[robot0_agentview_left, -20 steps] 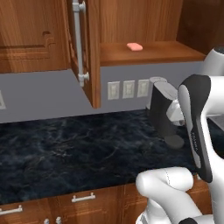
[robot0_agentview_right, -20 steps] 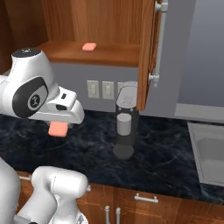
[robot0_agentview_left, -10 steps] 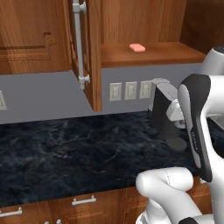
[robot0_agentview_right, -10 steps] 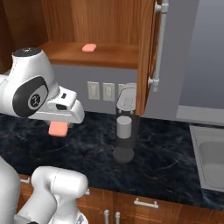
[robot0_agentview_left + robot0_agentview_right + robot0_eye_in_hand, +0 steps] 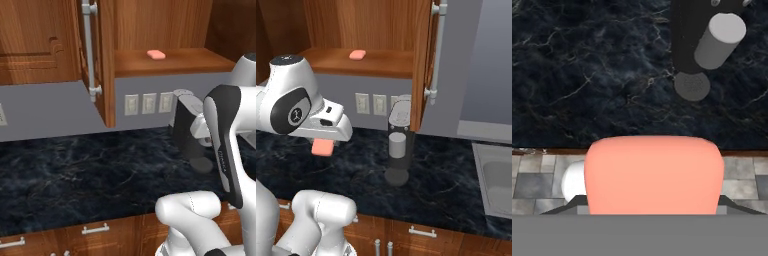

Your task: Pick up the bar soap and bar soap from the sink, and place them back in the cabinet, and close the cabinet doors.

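Two bar soaps are in sight. One bar soap (image 5: 156, 54) lies flat on the wooden shelf of the cabinet (image 5: 200, 60), toward the back and left of the shelf's middle; in the right base view the same bar (image 5: 357, 54) sits alone on that shelf. The second bar soap (image 5: 322, 147) is held in the gripper (image 5: 323, 145), hanging just under the white hand above the dark marble counter (image 5: 75, 175). In the hand view this held bar (image 5: 653, 175) covers the lower middle of the picture with a finger showing at each side, so the jaws are spread wide around it.

One cabinet door (image 5: 102, 60) stands open, edge-on, with its long silver bar handle (image 5: 89, 50) facing out; the other open door (image 5: 422, 60) shows in the right base view with its own handle (image 5: 437, 50).

Compared with half a second ago, the cabinet, shelf and outlets sit slightly lower in both base views and more to the right in the left one, so the camera has shifted; the held bar keeps its place under the hand.

One dark coffee machine (image 5: 398, 145) stands on the counter below the cabinet. Three wall outlets (image 5: 148, 103) sit side by side beneath the shelf. A corner of the sink (image 5: 496, 180) shows at the right.
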